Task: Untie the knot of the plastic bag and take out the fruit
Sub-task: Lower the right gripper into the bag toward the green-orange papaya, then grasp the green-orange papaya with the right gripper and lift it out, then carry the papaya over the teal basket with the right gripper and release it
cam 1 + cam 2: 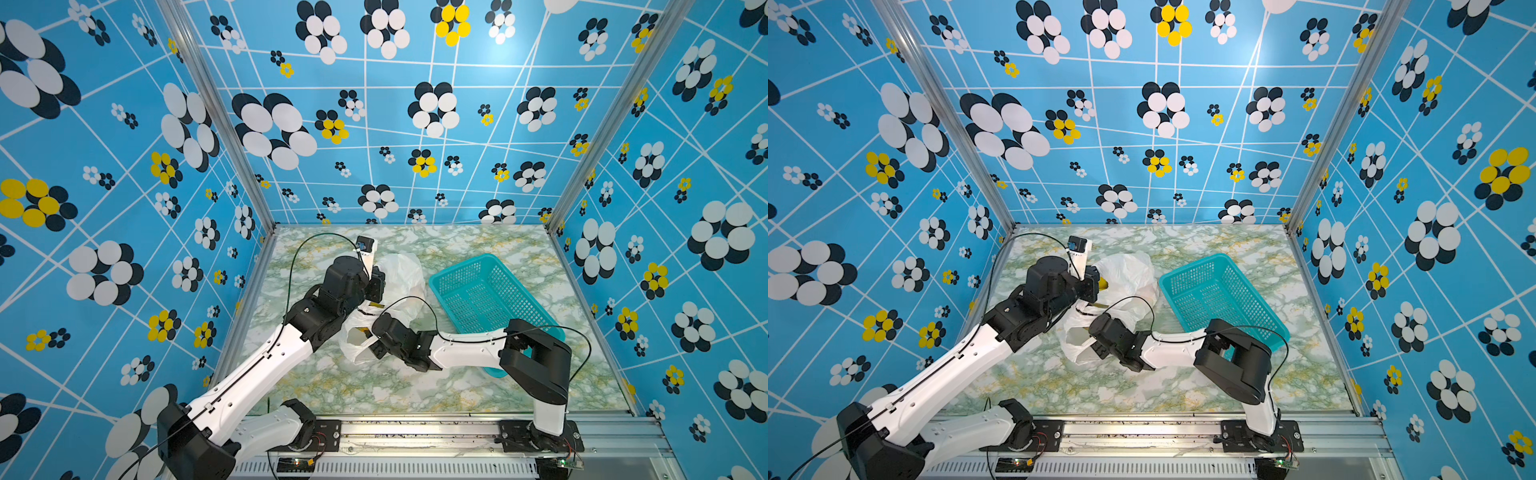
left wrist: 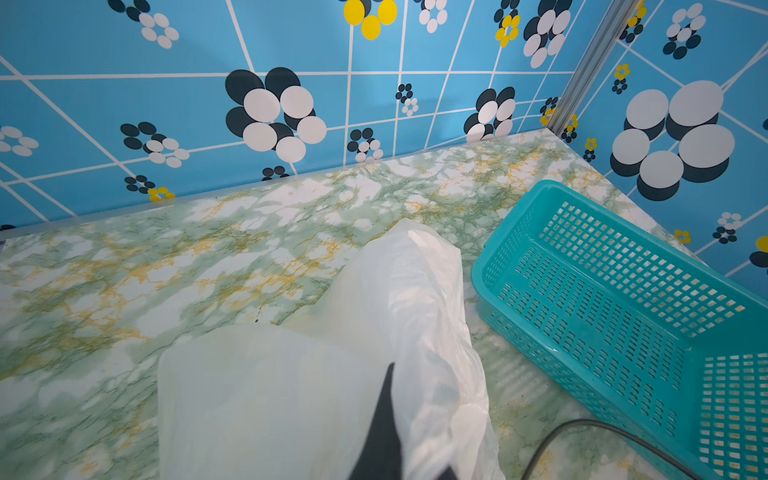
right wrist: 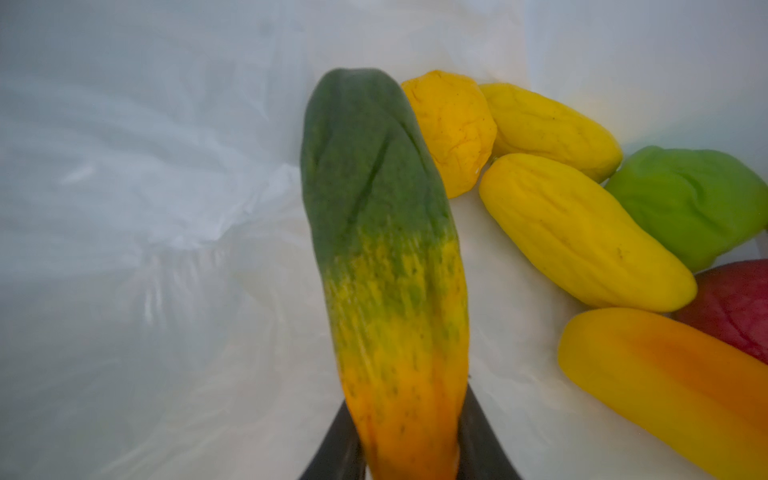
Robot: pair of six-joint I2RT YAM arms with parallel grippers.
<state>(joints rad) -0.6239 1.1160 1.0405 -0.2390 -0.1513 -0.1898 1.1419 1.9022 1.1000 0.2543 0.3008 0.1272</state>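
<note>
The white plastic bag (image 1: 405,266) (image 1: 1129,270) lies mid-table with its mouth open toward the front. My left gripper (image 1: 376,286) (image 2: 399,415) is shut on a fold of the bag's film, holding it up. My right gripper (image 1: 365,340) (image 3: 409,415) reaches inside the mouth and is shut on one fruit, an oblong orange-and-green fruit (image 3: 386,249). More fruit lies deeper in the bag: two yellow oblongs (image 3: 582,232), an orange-yellow round one (image 3: 453,129), a green one (image 3: 690,199), a red one (image 3: 735,303) and an orange oblong (image 3: 665,386). The knot is out of view.
A teal mesh basket (image 1: 490,266) (image 2: 582,195) stands right of the bag, and my right forearm crosses its near end. Patterned walls close the table at the back and both sides. A black cable (image 1: 415,301) loops over the bag.
</note>
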